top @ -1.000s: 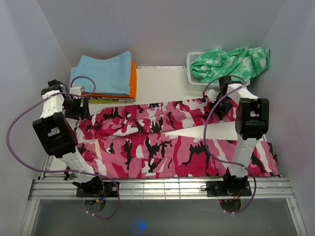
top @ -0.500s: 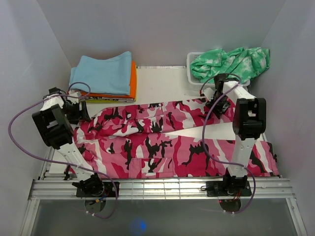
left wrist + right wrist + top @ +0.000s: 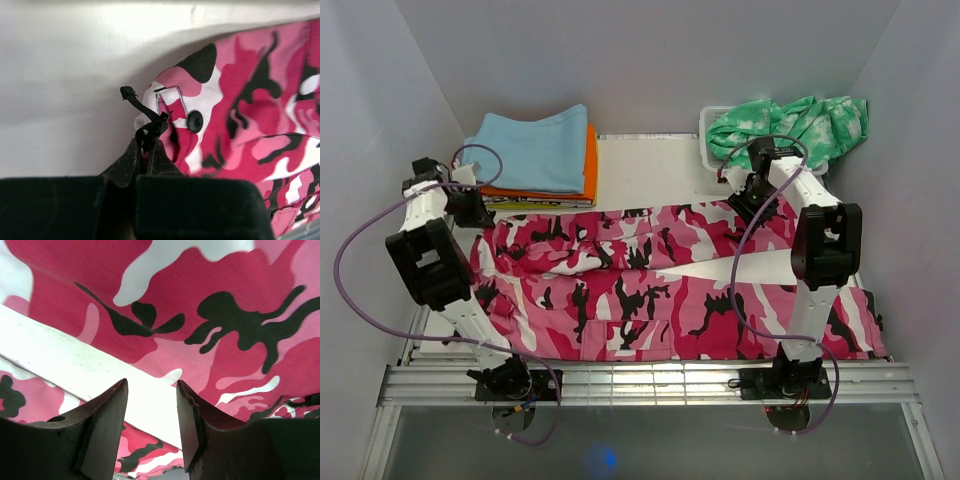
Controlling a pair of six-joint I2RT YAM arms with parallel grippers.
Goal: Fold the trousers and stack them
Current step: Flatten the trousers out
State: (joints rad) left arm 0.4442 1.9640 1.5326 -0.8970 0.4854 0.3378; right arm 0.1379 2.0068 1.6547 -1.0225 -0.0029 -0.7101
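The large pink camouflage fabric trousers lie spread across the white surface. The left hand is pinched closed on their buttoned waistband corner at the far left. The right hand, fingers apart and holding nothing, hangs just above the far leg.

We saw bright, even light with weak shadows; both wrist views blurred along their dark lower edges.
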